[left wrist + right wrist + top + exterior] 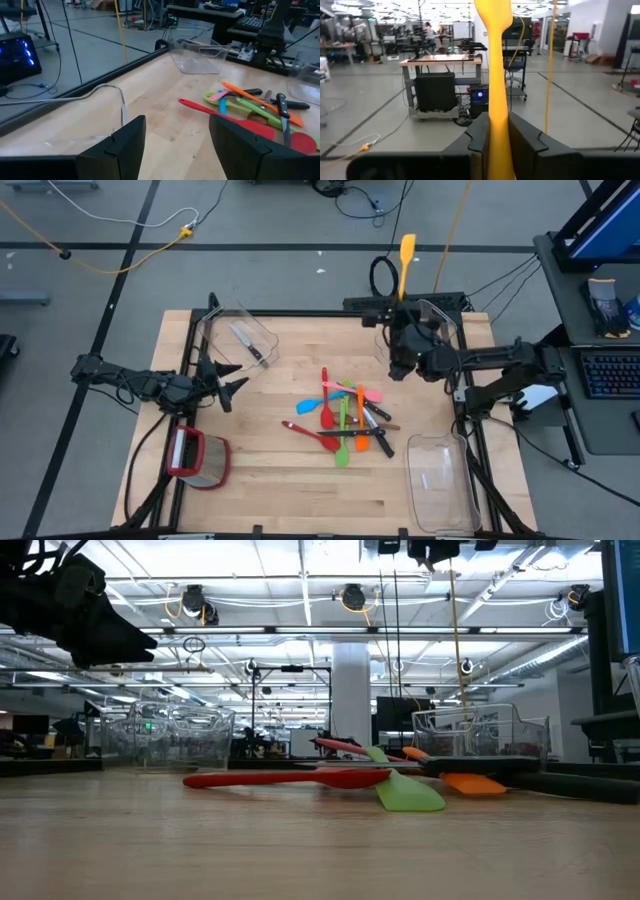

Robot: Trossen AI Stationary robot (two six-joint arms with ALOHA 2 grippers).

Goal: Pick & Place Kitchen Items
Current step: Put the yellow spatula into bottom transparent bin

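Utensils lie in two places on the wooden surface (270, 470), and one is held above it. Going left to right in the high view: one black-handled knife (246, 343) rests inside the clear bin (238, 332) at about 10 o'clock from the surface's middle. At the middle sits a tangled pile (345, 415); the colours that can be picked out are one blue spatula (311, 406), two red pieces, two green ones, one orange, one pink, and two or three dark-handled knives, though the overlap makes an exact count uncertain. At 1 o'clock one yellow spatula (407, 260) sticks out beyond the far edge of the surface.

Clear bins number three: the one with the knife, a second (438, 322) at 1 o'clock under the right arm, and a third (441, 480) at 5 o'clock, which shows no utensils. One red-rimmed container (198, 457) stands at 8 o'clock.

Left end effector (228, 378) hovers at 9 o'clock, between the knife bin and the red-rimmed container, its fingers spread apart and holding nothing; its wrist view shows a wide gap between the two dark fingers (125, 145), with the pile ahead of them.

Right end effector (499, 137) is at 1 o'clock above the far bin, fingers closed tight on the yellow spatula's handle, which rises between them in the right wrist view.
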